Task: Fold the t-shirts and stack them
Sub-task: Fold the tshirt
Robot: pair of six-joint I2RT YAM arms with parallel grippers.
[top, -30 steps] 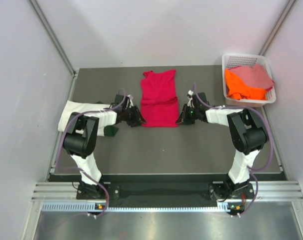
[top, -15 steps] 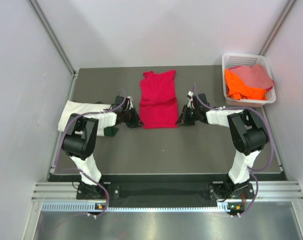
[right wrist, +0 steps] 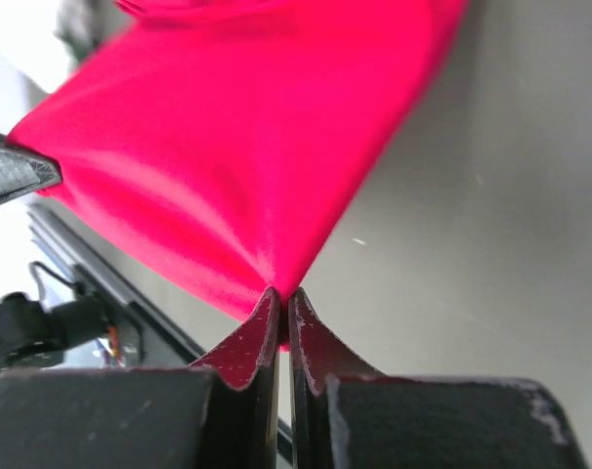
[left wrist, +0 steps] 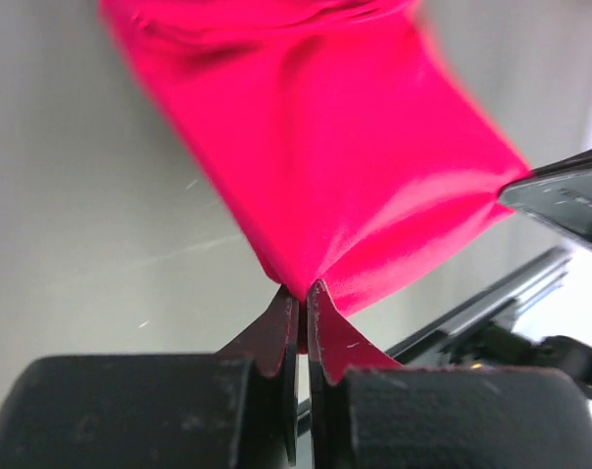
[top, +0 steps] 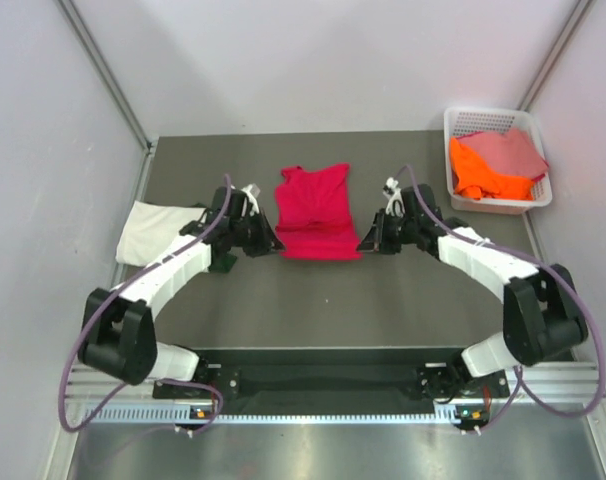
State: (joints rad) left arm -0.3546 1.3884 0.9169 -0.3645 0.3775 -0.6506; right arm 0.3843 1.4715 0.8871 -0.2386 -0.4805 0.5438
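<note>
The left end effector (left wrist: pixel 298 293) and right end effector (right wrist: pixel 284 292) are each clamped on a near corner of the crimson-red t-shirt (top: pixel 313 205). They stretch its hem between them in the middle of the bench (top: pixel 383 295), probably so the lower half folds over evenly. The cream-white t-shirt (top: pixel 151 228) at far left likely marks the stack spot, while an orange t-shirt (top: pixel 475 172) and a dusty pink t-shirt (top: pixel 513 150) wait in the white lattice basket (top: pixel 451 125).

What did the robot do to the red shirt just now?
Both arms swung their elbows outward. The left pincer and right pincer, shut on the near corners of the red t-shirt, raised them, so it looks shorter. The white t-shirt and the basket stayed put.
</note>
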